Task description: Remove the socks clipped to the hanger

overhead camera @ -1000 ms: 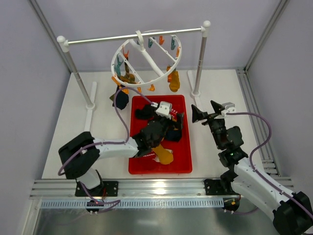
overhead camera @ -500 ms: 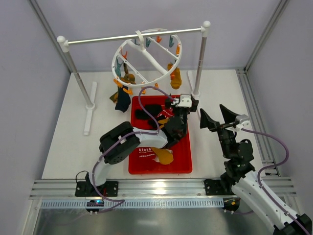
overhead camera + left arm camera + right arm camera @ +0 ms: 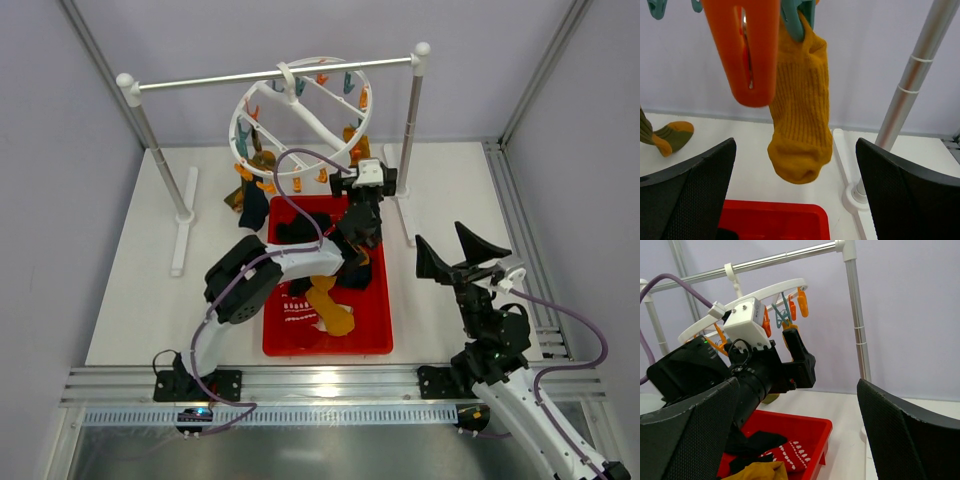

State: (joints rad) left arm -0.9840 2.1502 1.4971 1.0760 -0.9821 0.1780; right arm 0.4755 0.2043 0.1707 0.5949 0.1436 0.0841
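Left pincer (image 3: 795, 145) wide, empty, nearer arm. Mustard sock (image 3: 800, 125) straight ahead, centred between fingers in wrist view, apart. It hangs long axis vertical from teal clip (image 3: 795, 20) on hanger (image 3: 767, 290) rim. Orange clip (image 3: 747, 50) crowds near left; post (image 3: 912, 85) to right. Right pincer (image 3: 457, 255) wide, empty, well apart. More socks (image 3: 255, 195) clipped at hanger's far left. Likely next: advance, pinch sock, pull down.

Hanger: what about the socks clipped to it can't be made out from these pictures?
- Top external: the left gripper covers the lower end of the mustard sock; the dark socks on the hanger overlap, too small to count.
- Left wrist: the top edge cuts off the ring; a blurred orange clip hides part of the sock's clipped end.
- Right wrist: the left arm blocks whatever hangs below the ring.
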